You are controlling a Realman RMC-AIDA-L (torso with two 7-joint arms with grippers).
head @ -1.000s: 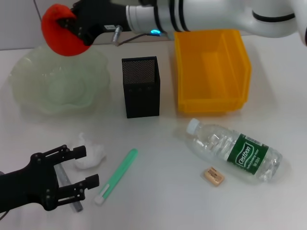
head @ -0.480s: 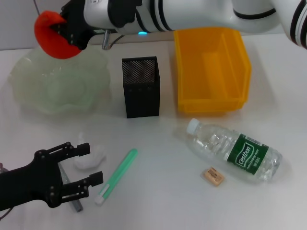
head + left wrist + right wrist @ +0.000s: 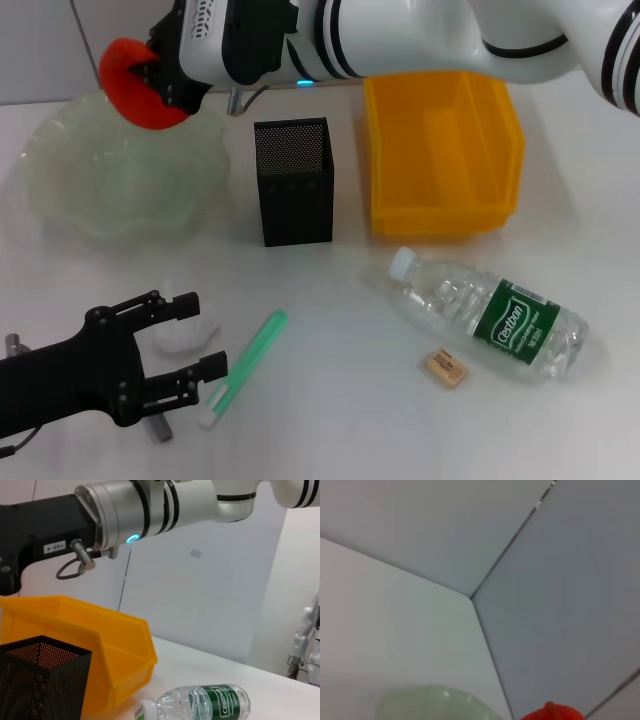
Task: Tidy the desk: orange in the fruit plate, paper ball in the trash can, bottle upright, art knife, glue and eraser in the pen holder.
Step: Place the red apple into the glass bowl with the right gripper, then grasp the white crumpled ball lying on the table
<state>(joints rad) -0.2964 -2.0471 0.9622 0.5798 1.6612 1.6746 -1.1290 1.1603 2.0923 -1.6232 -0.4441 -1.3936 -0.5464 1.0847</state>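
Observation:
My right gripper (image 3: 150, 82) is shut on the red-orange orange (image 3: 135, 88), holding it above the far right rim of the pale green fruit plate (image 3: 70, 190). The orange (image 3: 552, 713) and plate (image 3: 427, 705) also show in the right wrist view. My left gripper (image 3: 190, 335) stands open at the near left, by the white paper ball (image 3: 185, 330) and the mint-green glue (image 3: 245, 365). The grey art knife (image 3: 158, 430) pokes out from under it. The black mesh pen holder (image 3: 293, 180), the yellow trash can (image 3: 440, 150), the bottle (image 3: 490, 312) lying on its side and the tan eraser (image 3: 444, 367) are on the desk.
The left wrist view shows the pen holder (image 3: 40, 680), the trash can (image 3: 100, 645) and the lying bottle (image 3: 200, 705), with the right arm (image 3: 150, 510) crossing above them. A wall stands behind the desk.
My right gripper has carried the orange slightly right and lower over the plate's rim. The left gripper has crept forward towards the paper ball and the glue.

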